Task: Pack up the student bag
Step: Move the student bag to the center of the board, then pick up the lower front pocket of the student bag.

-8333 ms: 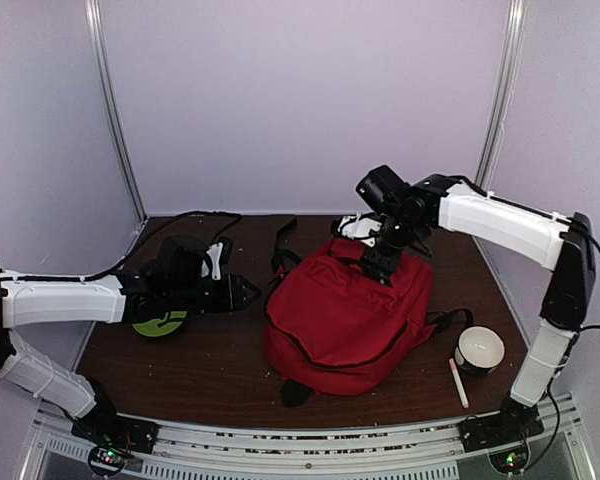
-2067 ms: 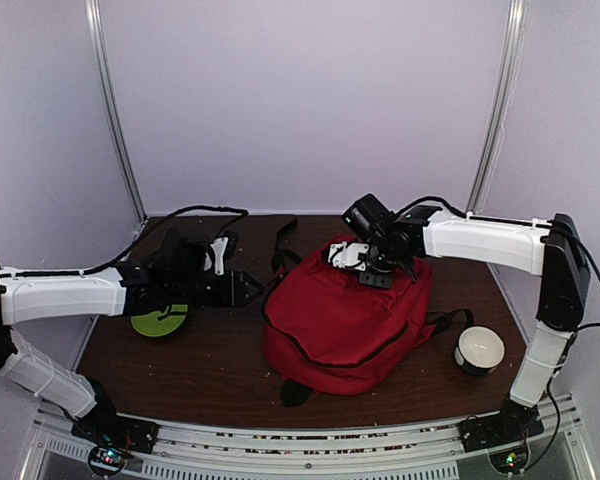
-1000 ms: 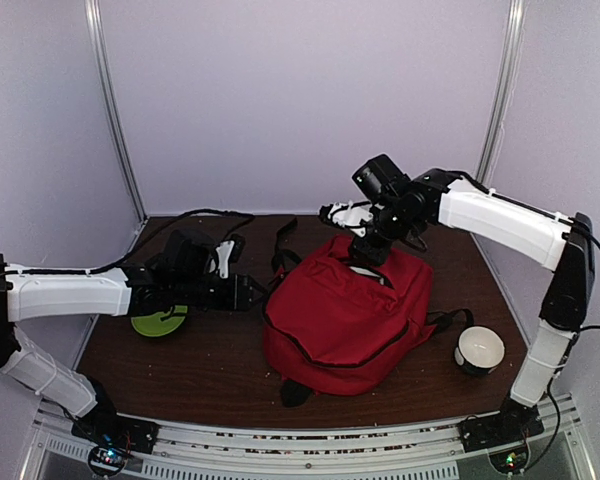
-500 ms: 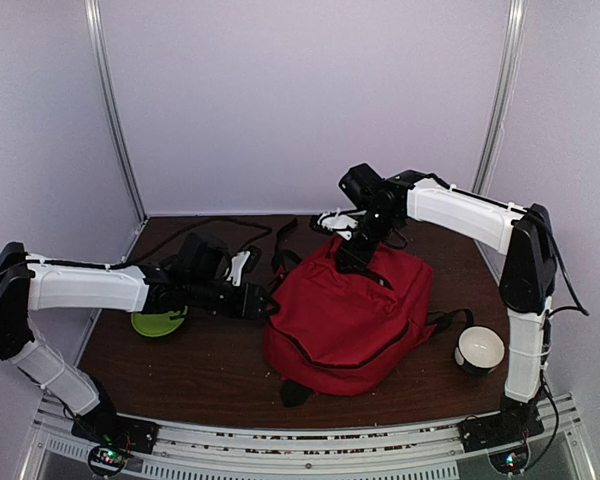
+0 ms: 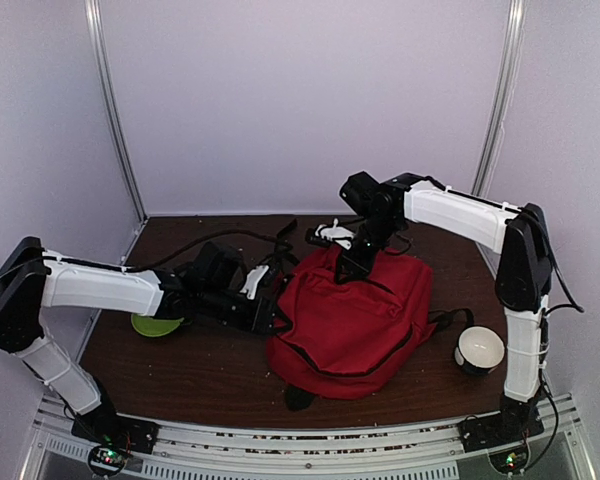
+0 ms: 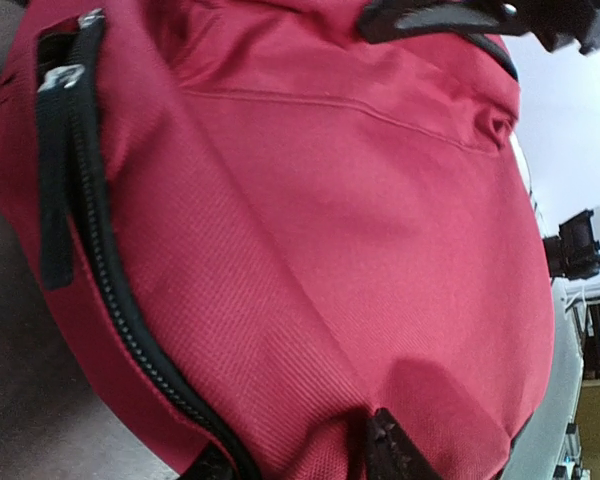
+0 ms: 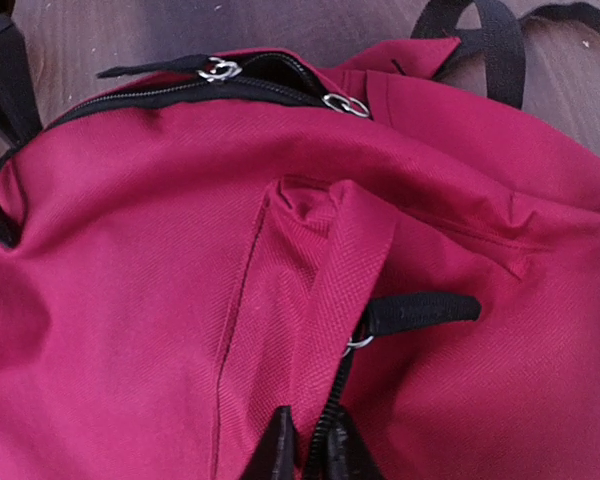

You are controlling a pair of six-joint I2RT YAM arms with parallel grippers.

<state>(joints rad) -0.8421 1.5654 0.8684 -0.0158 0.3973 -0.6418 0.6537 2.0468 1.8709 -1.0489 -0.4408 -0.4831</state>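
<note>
Your left arm has swung right across the surface (image 5: 180,365), and its left tool (image 5: 275,318) now sits at the left flank of the student bag (image 5: 355,320), fingers apart with red fabric bulging between them. The right tool (image 7: 310,452) has dropped onto the bag's top and is clamped on a fold beside the zipper.

That thin pinch could slip if you lift, or drag the whole bag. A push from the left may slide it toward the bowl (image 5: 479,350).

The bag lies centre-right in the top view, its long axis diagonal from lower left to upper right, strap end toward the back wall.
</note>
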